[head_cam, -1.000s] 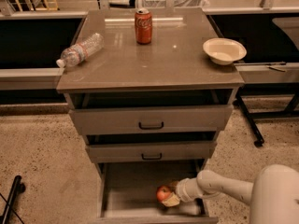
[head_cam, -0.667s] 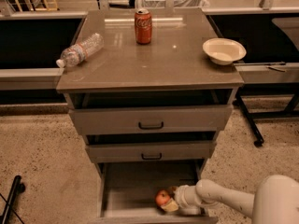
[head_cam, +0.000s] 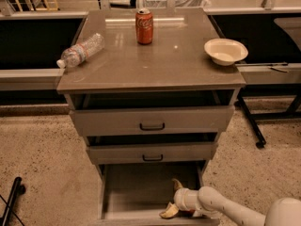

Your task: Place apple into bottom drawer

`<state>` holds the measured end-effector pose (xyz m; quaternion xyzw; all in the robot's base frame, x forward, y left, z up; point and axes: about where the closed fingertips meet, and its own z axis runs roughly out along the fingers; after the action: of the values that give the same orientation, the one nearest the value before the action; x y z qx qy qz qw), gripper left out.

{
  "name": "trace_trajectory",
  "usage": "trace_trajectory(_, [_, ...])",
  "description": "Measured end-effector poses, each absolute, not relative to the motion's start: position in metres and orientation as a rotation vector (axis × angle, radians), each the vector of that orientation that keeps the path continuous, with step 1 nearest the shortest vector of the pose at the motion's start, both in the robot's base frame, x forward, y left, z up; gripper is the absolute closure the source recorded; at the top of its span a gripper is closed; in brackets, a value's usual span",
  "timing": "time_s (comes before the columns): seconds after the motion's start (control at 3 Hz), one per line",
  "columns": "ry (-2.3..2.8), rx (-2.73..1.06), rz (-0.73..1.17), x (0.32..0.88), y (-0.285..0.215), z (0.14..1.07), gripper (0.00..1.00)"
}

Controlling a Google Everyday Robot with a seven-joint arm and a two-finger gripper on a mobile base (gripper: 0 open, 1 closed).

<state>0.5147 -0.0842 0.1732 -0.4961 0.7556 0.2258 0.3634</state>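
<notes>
Pincer sits low inside the bottom drawer, toward the tray's 5 o'clock corner. Its two pale fingers are splayed wide at 12 and 7 o'clock with nothing between them. Just right of them, at the wrist's 6 o'clock, the apple shows only as a reddish sliver, seemingly resting on the drawer floor. Delivery looks essentially done. What is left, I judge, is drawing the arm out toward 3 o'clock without nudging the fruit.

Dim, warm overhead light; glare streaks the cabinet top; the gripper sits low in the shadowed bottom drawer, perhaps slightly smeared.
</notes>
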Motion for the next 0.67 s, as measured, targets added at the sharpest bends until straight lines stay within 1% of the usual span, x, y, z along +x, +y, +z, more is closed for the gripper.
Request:
trace_trajectory(0.33, [1.941, -1.279, 0.585, 0.513, -0.084, 0.177, 0.0])
trace_trajectory(0.67, [1.926, -1.275, 0.603, 0.502, -0.085, 0.206, 0.0])
